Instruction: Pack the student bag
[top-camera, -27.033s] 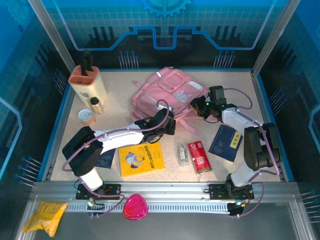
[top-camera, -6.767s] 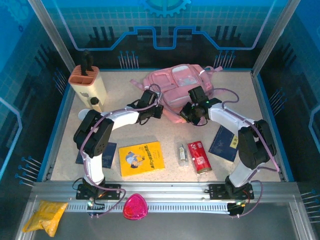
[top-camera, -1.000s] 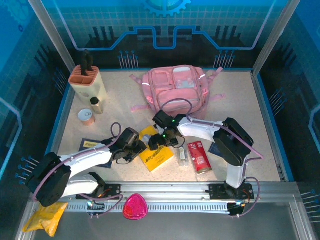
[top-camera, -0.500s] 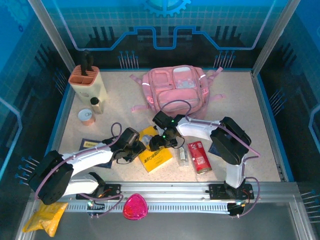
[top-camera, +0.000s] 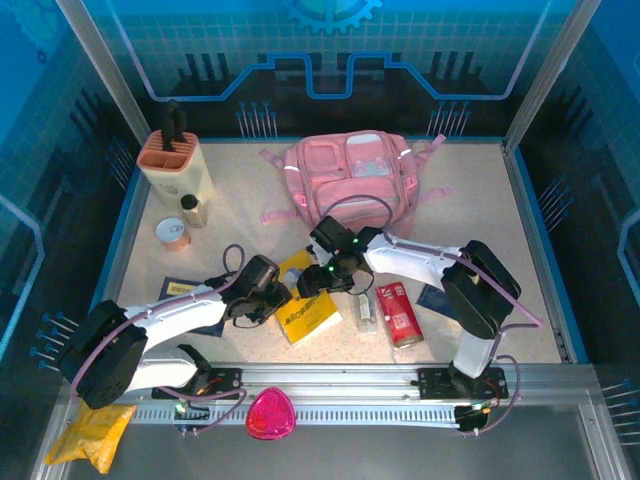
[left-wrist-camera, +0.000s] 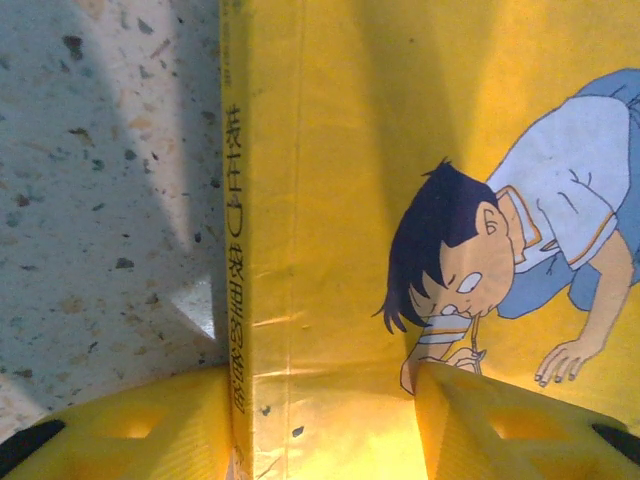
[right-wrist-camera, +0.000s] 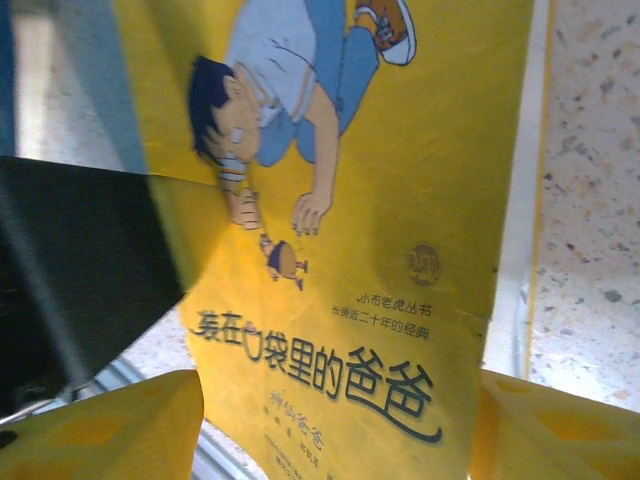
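On the blue-walled speckled table (top-camera: 470, 215) a holder (top-camera: 182, 172) keeps a tool (top-camera: 173, 116); left gripper (left-wrist-camera: 322, 400) and right gripper (right-wrist-camera: 335, 420) straddle the book (top-camera: 312, 318), grasp unclear.

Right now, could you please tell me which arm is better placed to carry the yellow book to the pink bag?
Probably the right. The right tool sits at the book's right edge, on the side facing the bag. The left tool is at the book's left edge, farther from the bag.

White left arm (top-camera: 165, 316) and right arm (top-camera: 415, 262), black joints, purple cables, yellow fingers (left-wrist-camera: 130, 430).
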